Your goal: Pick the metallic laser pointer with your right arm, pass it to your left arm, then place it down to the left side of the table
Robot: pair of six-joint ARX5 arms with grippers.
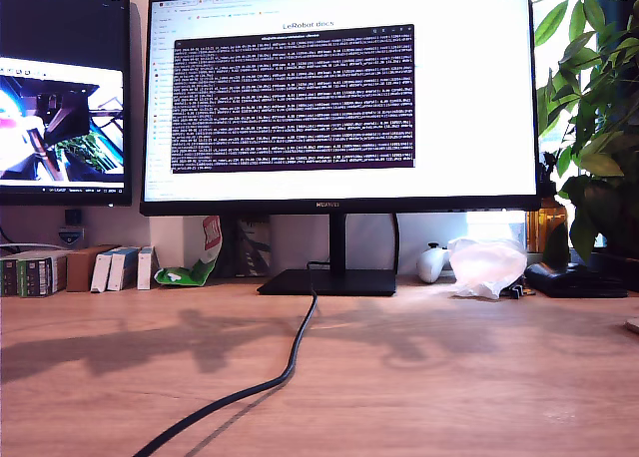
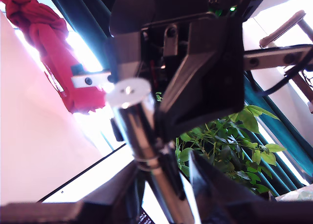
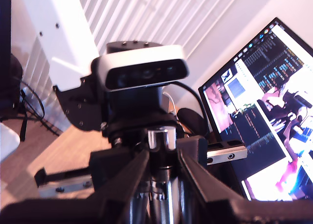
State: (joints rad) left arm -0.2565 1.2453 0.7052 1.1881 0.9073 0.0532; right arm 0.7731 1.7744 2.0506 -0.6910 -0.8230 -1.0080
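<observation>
1. Handover in mid-air: metallic laser pointer [image 2: 139, 136] clamped between the fingers of my first gripper [image 2: 164, 185], flat round end up, facing my second gripper.
2. Same pointer [image 3: 161, 141] also pinched between the narrow jaws of my second gripper [image 3: 161, 170], with the other arm's camera just beyond.
3. Table [image 1: 449, 377] in the exterior view: bare wood, black cable [image 1: 270, 377] across it, monitor [image 1: 339, 98] behind, plant [image 1: 594, 108] on that view's right; no arm or pointer in sight there.
</observation>
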